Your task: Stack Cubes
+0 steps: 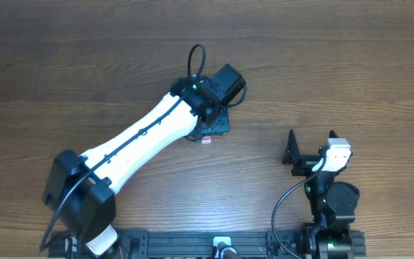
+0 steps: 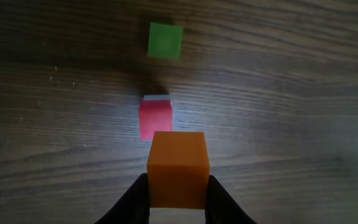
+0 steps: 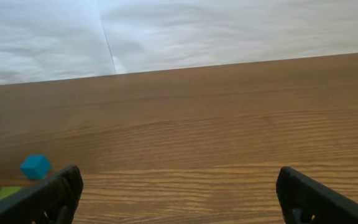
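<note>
My left gripper (image 2: 178, 190) is shut on an orange cube (image 2: 178, 165), held well above the table. A red cube (image 2: 155, 118) lies on the wood right beyond the orange one, and a green cube (image 2: 165, 40) sits farther off in the same line. From above, the left gripper (image 1: 208, 124) is near the table's middle, with a sliver of the red cube (image 1: 207, 139) showing beside it. My right gripper (image 3: 179, 208) stands open and empty near its base (image 1: 311, 145). It faces a blue cube (image 3: 35, 166) and a green cube (image 3: 4, 195) some way off.
The wooden table (image 1: 351, 65) stretches bare on all sides of the cubes. A white wall (image 3: 229, 31) rises behind the table's far edge in the right wrist view.
</note>
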`<state>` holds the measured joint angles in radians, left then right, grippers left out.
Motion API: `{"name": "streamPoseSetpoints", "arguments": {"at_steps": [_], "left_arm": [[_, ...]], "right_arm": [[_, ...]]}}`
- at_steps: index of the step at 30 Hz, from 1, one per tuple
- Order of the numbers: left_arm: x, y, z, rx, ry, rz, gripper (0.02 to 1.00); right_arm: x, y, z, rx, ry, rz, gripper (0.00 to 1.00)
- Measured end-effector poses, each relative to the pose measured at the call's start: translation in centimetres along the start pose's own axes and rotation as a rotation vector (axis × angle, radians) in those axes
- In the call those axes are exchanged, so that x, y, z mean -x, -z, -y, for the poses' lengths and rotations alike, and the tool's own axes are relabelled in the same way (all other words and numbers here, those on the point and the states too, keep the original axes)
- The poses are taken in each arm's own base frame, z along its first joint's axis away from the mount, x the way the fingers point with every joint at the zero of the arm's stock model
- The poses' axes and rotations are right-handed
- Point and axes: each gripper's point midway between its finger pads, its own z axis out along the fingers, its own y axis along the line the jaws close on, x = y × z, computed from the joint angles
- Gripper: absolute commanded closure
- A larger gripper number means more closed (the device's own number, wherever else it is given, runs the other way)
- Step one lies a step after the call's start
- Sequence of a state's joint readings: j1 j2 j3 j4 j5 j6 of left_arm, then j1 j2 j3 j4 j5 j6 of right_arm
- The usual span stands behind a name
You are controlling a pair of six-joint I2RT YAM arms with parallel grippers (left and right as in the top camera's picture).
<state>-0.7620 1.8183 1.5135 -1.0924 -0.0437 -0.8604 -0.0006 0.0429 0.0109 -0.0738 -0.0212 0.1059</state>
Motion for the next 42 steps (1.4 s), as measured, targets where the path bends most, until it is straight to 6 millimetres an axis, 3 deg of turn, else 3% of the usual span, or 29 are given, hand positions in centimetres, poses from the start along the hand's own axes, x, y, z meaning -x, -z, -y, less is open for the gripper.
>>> {"name": "streamPoseSetpoints", "arguments": {"at_steps": [14,42], "left_arm": [[-0.4,-2.7,-1.2,0.077,-0.015,-0.07,0.906],[-0.8,-4.1,-1.3,0.1,-0.015,-0.1,0.897]], "right_arm": [[0.0,0.0,0.0,0.0,0.0,0.0,0.007],[0.0,0.0,0.0,0.0,0.0,0.0,0.009]]}}
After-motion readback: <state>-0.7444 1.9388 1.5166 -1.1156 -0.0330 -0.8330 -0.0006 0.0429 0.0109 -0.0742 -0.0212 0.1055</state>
